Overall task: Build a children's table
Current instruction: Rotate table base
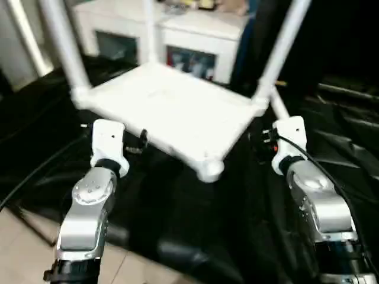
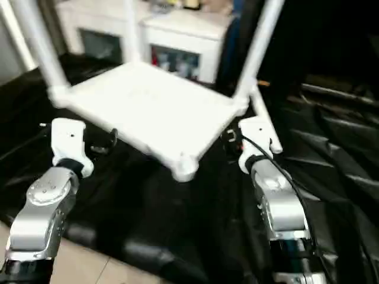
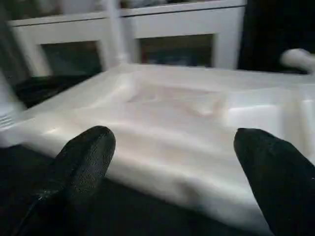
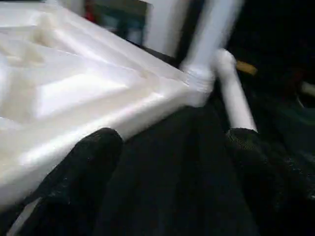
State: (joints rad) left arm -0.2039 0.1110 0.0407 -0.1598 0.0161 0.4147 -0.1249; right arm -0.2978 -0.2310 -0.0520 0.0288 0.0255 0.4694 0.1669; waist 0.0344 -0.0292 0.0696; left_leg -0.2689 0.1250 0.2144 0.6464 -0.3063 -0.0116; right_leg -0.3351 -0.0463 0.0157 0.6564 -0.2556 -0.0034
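The tabletop (image 1: pixel 169 109) lies underside up on the black-draped bench (image 1: pixel 177 225), three legs (image 1: pixel 64 44) standing in corner sockets. A fourth leg (image 4: pixel 235 93) lies beside it, so seating that comes next. Both left gripper (image 3: pixel 172 162) and right gripper (image 4: pixel 170 167) have jaws spread, empty. No writing legible

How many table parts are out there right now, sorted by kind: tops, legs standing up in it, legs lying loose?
Tabletop: 1
Legs standing in corner sockets: 3, namely left, back, right
Loose leg lying on the black sheet: 1
Total: 5 parts
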